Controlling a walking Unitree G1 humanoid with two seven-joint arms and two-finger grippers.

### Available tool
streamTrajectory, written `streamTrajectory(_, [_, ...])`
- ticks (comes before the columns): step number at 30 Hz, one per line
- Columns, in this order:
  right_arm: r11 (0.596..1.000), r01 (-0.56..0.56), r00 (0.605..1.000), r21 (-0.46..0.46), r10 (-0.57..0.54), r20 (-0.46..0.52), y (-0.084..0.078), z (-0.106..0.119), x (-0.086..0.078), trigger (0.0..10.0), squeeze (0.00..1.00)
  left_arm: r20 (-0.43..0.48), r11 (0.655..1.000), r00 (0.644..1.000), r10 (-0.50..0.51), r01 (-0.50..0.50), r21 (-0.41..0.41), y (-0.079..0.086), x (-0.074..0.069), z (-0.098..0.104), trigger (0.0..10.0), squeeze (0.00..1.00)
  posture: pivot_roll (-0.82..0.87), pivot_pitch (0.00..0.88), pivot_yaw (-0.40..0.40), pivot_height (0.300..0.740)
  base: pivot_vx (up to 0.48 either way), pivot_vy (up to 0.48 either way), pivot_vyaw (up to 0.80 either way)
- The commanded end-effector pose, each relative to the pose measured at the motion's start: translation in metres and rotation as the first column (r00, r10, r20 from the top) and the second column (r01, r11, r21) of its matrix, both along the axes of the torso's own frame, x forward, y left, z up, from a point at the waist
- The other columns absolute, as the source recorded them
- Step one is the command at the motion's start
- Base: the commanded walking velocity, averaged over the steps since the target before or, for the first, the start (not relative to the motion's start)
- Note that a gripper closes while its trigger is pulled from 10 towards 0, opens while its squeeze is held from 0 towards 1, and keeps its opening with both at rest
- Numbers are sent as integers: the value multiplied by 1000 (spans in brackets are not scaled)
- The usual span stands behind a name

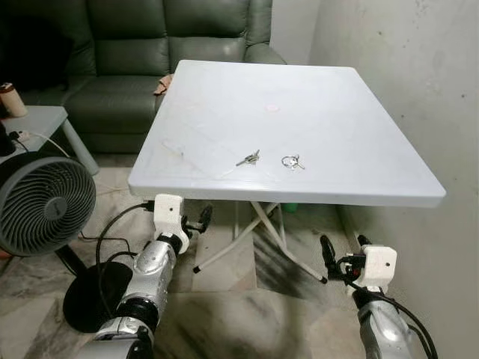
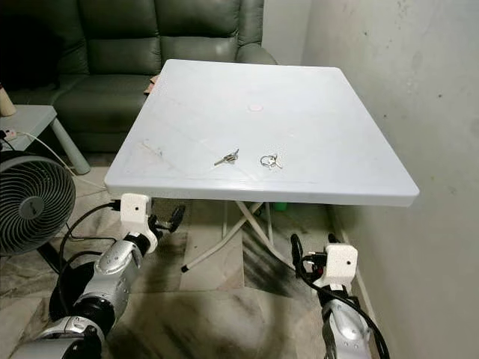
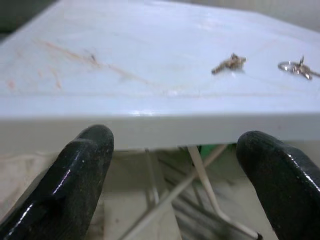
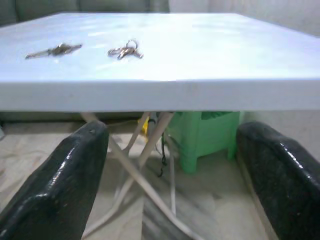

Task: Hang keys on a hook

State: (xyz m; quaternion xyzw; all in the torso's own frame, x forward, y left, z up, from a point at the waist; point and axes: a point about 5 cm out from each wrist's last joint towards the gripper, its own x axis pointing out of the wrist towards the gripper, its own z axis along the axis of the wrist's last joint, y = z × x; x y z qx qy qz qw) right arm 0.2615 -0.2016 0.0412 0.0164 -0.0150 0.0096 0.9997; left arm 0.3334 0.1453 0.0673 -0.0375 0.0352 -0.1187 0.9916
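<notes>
Two sets of keys lie on the white surface (image 1: 359, 127), both claws held low before its near edge.

The left claw (image 1: 196, 222) and right claw (image 1: 338, 263) each have their fingers spread apart and hold nothing. On the surface near its front edge, a small key bunch (image 1: 248, 158) lies flat with its long axis slanting from near-left to far-right, and just beside it, on the robot's right, sits a key ring (image 1: 292, 161) with short keys fanned toward the right. The head views take in a green sofa (image 1: 150, 52), a floor fan (image 1: 41, 203) and a grey side table (image 1: 37, 120); the right wrist view looks under the surface to a green plastic stool (image 4: 207, 137) and the white folding legs (image 4: 135, 165).
</notes>
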Motion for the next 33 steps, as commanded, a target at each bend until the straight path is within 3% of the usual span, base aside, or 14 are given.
streamTrajectory(1, [1000,0,1000,14,-1,14,3,5,1,10000,0,29,1000,999,16,-16,11,5,0,4,10000,0,-24,0,14,740,0,0,0])
streamTrajectory(2, [1000,-6,1000,7,6,28,5,9,1,10000,0,50,999,998,29,-30,13,6,0,7,10000,0,-24,0,14,740,0,0,0])
streamTrajectory(3, [1000,-7,999,-2,7,40,8,13,2,10000,0,32,994,994,103,-102,-47,11,1,8,10000,0,-24,0,14,740,0,0,0])
streamTrajectory(6, [1000,0,999,-6,0,49,11,18,3,10000,0,-18,974,986,165,-165,-153,15,3,7,10000,0,-22,0,13,740,0,0,0])
streamTrajectory(8, [1000,-7,998,-16,8,62,15,22,4,10000,0,-2,978,988,153,-152,-141,13,3,10,10000,0,-22,0,13,740,0,0,0])
streamTrajectory(9, [1000,-13,997,-20,14,72,18,27,4,10000,0,69,992,992,103,-98,-80,5,3,20,10000,0,-22,0,12,740,0,0,0])
streamTrajectory(12, [1000,-19,996,-19,21,84,21,36,4,10000,0,128,997,990,65,-60,-47,-4,-1,32,10000,0,-22,0,12,740,0,0,0])
streamTrajectory(17, [1000,-11,995,-3,11,94,23,46,5,10000,0,142,1000,990,13,-10,-20,-12,-8,42,10000,0,-28,0,15,740,0,0,0])
streamTrajectory(20, [1000,-2,995,-13,3,102,23,51,3,10000,0,104,996,994,-16,26,-86,-4,-10,42,10000,0,-37,0,15,740,0,0,0])
streamTrajectory(21, [1000,11,994,-5,-10,106,21,54,2,10000,0,88,995,996,-7,16,-96,6,-10,41,10000,0,-37,0,15,740,0,0,0])
streamTrajectory(24, [1000,18,994,-8,-17,106,19,59,-1,10000,0,86,997,996,13,-7,-75,18,-10,42,10000,0,-37,0,15,740,0,0,0])
streamTrajectory(33, [999,13,994,-31,-9,109,18,66,-5,10000,0,57,996,998,8,-3,-84,22,-16,39,10000,0,-37,0,6,740,0,0,0])
